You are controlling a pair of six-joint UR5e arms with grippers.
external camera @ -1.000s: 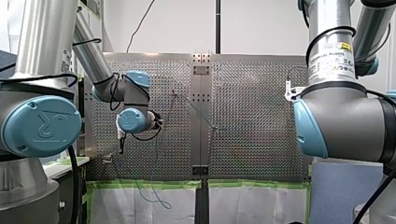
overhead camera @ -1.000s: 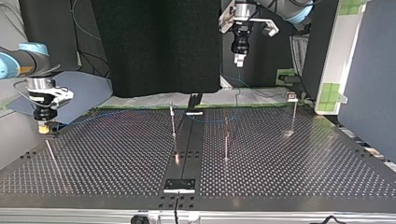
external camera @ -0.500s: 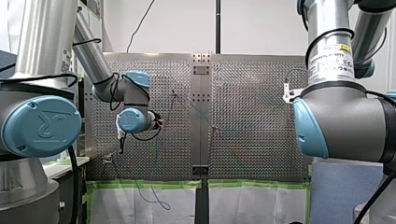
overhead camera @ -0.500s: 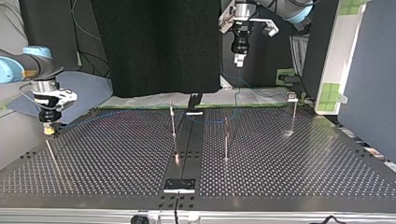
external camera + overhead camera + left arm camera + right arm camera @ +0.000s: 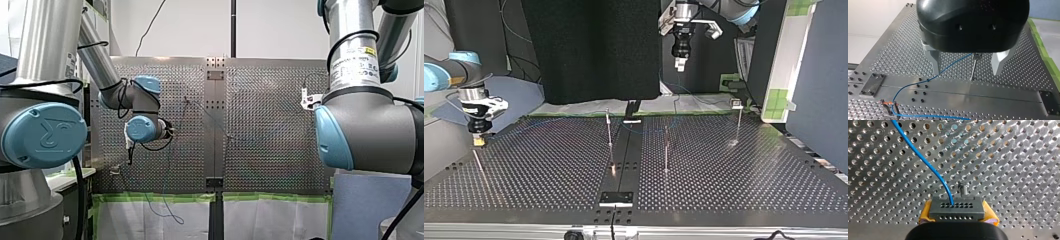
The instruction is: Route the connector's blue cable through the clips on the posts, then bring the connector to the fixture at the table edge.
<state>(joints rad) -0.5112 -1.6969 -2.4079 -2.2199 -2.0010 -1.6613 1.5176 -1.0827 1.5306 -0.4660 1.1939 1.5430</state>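
At the top view's left, my right claw (image 5: 478, 141) pinched the connector (image 5: 956, 208) (cable (image 5: 923, 160) attached); my left claw (image 5: 966, 71) hung spread.

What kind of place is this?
Probably a robotics lab test cell: a grey perforated metal table with thin metal posts, a black cloth backdrop, and my right gripper holding a grey multi-hole connector.

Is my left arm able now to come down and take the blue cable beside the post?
Probably yes: the left gripper hangs open above the table, the blue cable runs under it beside the post, and nothing lies between. The post stands close, so a finger may brush it.
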